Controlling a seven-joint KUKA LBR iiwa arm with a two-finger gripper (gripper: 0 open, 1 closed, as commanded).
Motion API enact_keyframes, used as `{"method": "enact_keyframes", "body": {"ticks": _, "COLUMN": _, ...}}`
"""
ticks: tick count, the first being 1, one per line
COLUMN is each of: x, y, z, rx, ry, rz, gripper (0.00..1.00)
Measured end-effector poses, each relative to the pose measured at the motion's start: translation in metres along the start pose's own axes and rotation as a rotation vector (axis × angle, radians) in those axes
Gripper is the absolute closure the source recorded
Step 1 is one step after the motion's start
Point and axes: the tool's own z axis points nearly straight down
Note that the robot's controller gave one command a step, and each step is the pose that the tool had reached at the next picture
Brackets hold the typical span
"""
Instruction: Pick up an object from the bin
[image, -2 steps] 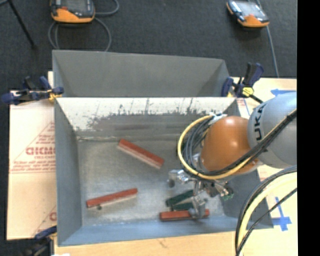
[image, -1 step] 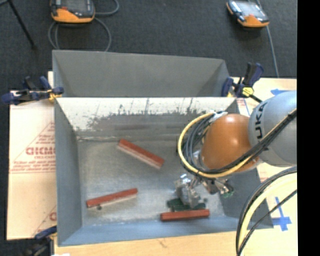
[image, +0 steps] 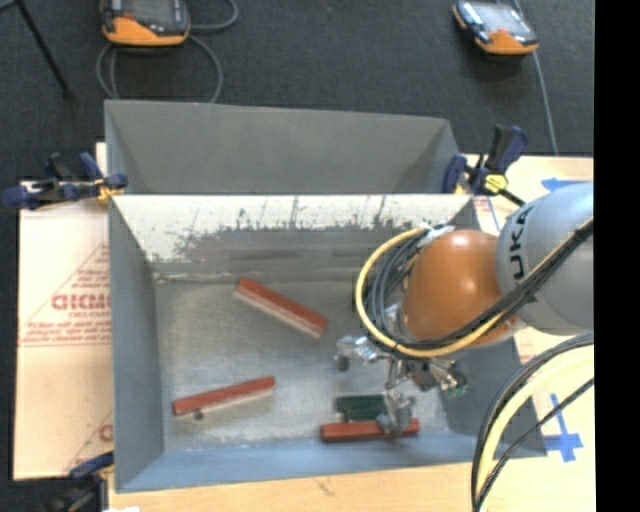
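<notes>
My gripper (image: 400, 412) hangs low at the bin's front right, below the orange cover, its fingertips down at the right end of a red-brown flat bar (image: 352, 432) that lies along the front wall. A small dark green block (image: 358, 407) sits just left of the fingertips, touching the bar's upper side. Whether the fingers grip the bar cannot be made out.
A second red-brown bar (image: 223, 395) lies at the front left of the bin floor. A third, with a pale edge, (image: 281, 306) rests slanted in the middle, nearer the back. The arm and its cables cover the bin's right side.
</notes>
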Motion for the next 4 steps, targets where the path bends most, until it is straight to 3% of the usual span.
{"method": "enact_keyframes", "body": {"ticks": 1, "x": 0.012, "y": 0.043, "z": -0.034, "rx": -0.003, "ry": 0.002, "rz": 0.099, "gripper": 0.00}}
{"method": "enact_keyframes", "body": {"ticks": 2, "x": 0.008, "y": 0.027, "z": 0.006, "rx": 0.004, "ry": -0.015, "rz": 0.118, "gripper": 0.00}}
{"method": "enact_keyframes", "body": {"ticks": 3, "x": 0.012, "y": 0.029, "z": 0.005, "rx": 0.000, "ry": 0.000, "rz": 0.116, "gripper": 1.00}}
{"method": "enact_keyframes", "body": {"ticks": 4, "x": 0.012, "y": 0.003, "z": -0.115, "rx": 0.005, "ry": -0.005, "rz": 0.032, "gripper": 1.00}}
